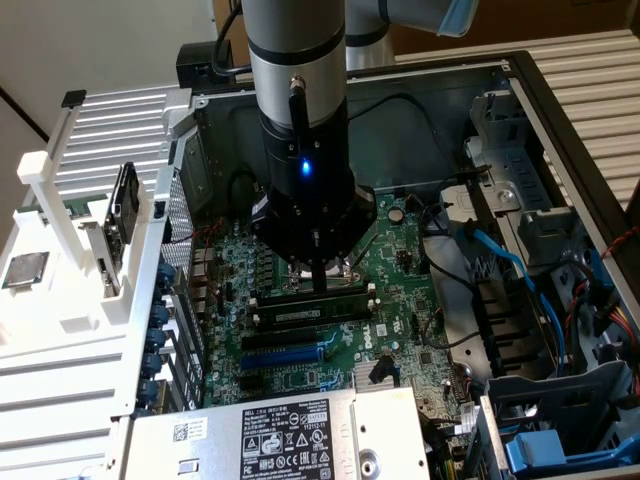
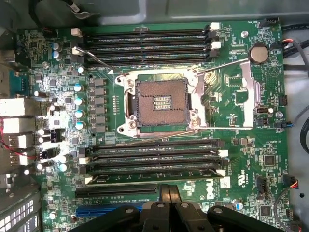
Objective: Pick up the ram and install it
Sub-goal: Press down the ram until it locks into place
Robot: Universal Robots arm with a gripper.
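Already the ram (image 1: 312,312) stood upright in a black slot of the motherboard (image 1: 400,250), just in front of the empty processor socket (image 2: 161,102). My fingers (image 1: 318,277) were pressed together directly above its middle, tips at its top edge, inside the open computer case (image 1: 560,130), beside the blue slot (image 1: 285,352).

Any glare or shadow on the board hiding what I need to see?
Wrist view: strong glare on the CPU socket frame and on the capacitors beside it; memory slots readable. Exterior view: the arm darkens the board, and the gripper sits over the ram.
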